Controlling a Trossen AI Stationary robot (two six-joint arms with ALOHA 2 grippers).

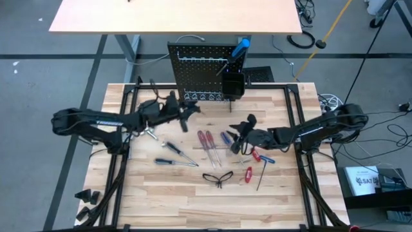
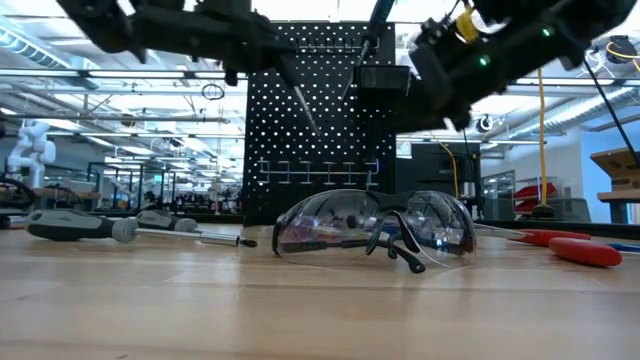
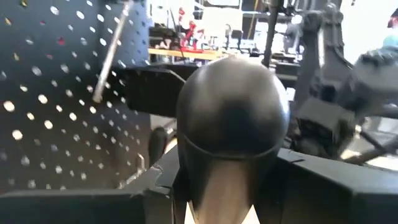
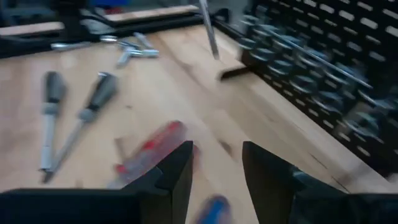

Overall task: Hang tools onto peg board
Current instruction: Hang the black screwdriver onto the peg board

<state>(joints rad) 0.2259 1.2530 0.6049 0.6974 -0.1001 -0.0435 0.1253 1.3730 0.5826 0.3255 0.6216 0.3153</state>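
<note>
Two arms show in the high view: the left pincer (image 1: 187,111) grips a black-handled screwdriver (image 1: 175,107) just in front of the peg board (image 1: 201,72) at the table's (image 1: 161,200) far edge, while the right pincer (image 1: 241,129) hovers empty, jaws narrowly apart, above the blue-handled screwdriver. In the low view, black-framed glasses (image 2: 375,228) lie before the peg board. In the left wrist view the handle's rounded end (image 3: 233,118) sits between the fingers; in the right wrist view the fingers (image 4: 177,174) stand apart over a blue handle (image 4: 149,152).
</note>
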